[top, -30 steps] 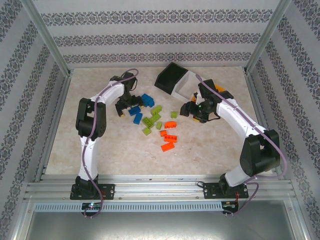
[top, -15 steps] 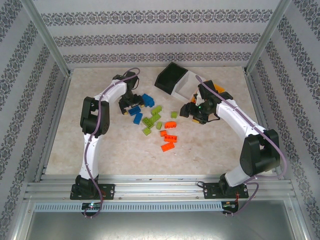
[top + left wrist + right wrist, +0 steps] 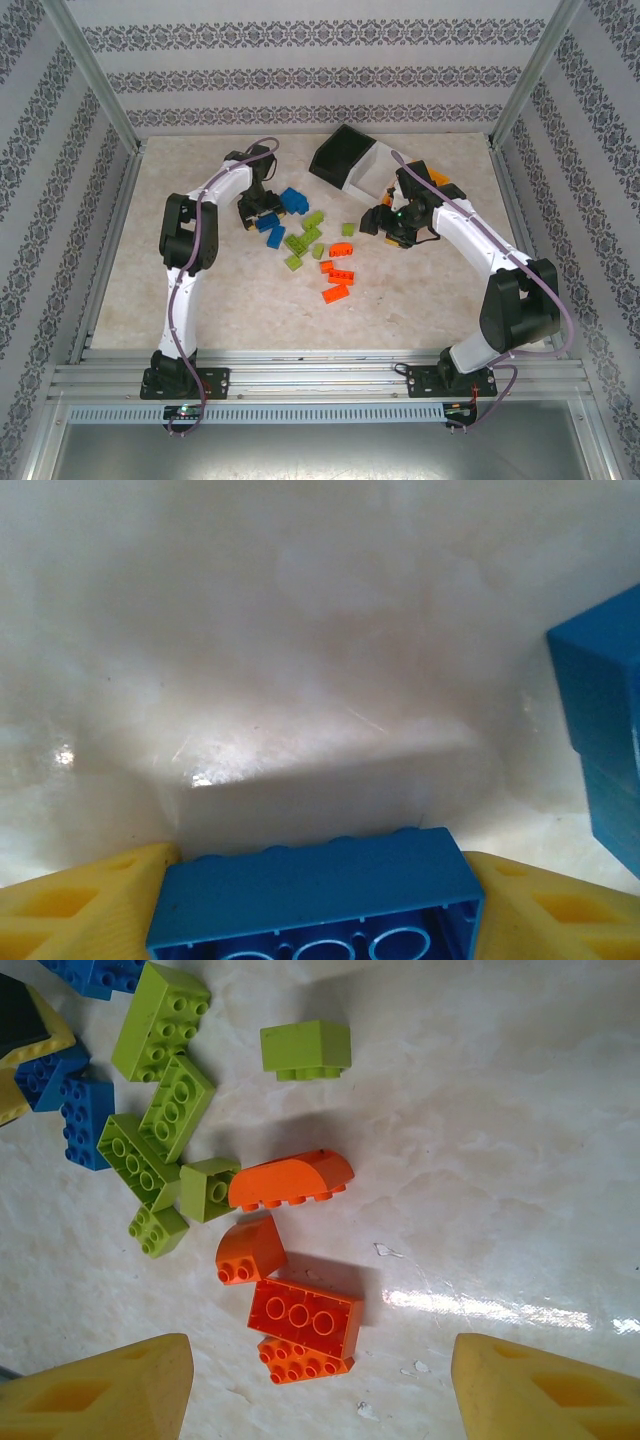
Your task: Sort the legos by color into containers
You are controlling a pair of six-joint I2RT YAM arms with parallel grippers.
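Table (image 3: 200, 300): pale marbled top, walled on three sides with patterned panels.

Left arm (image 3: 190, 240): white and black, reaching from the near edge toward the far middle of the table.

Right arm (image 3: 500, 280): same build, bent in from the near right toward the middle.

Containers: three joined bins in a slanted row by the far edge, right of centre. The black bin (image 3: 340, 155) is farthest left, the white bin (image 3: 378, 170) is in the middle, and the orange-yellow bin (image 3: 445, 183) is partly hidden behind the right arm.

Left gripper (image 3: 320, 920): low over the blue group. Its yellow fingers (image 3: 80, 910) are closed in against both ends of a blue brick (image 3: 315, 895) that fills the gap between them, hollow underside facing the camera. Whether the brick is off the table cannot be told.

Right gripper (image 3: 325, 1405): jaws spread wide, nothing between them, held above the orange bricks.

Legos, loose in the middle of the table:
- blue bricks (image 3: 283, 205), toward the far side, just beside the left gripper
- green bricks (image 3: 160, 1090), between the blue and orange groups, several touching
- orange bricks (image 3: 300, 1315), nearest the near edge, two side by side
- one green brick (image 3: 305, 1048) apart from the rest.
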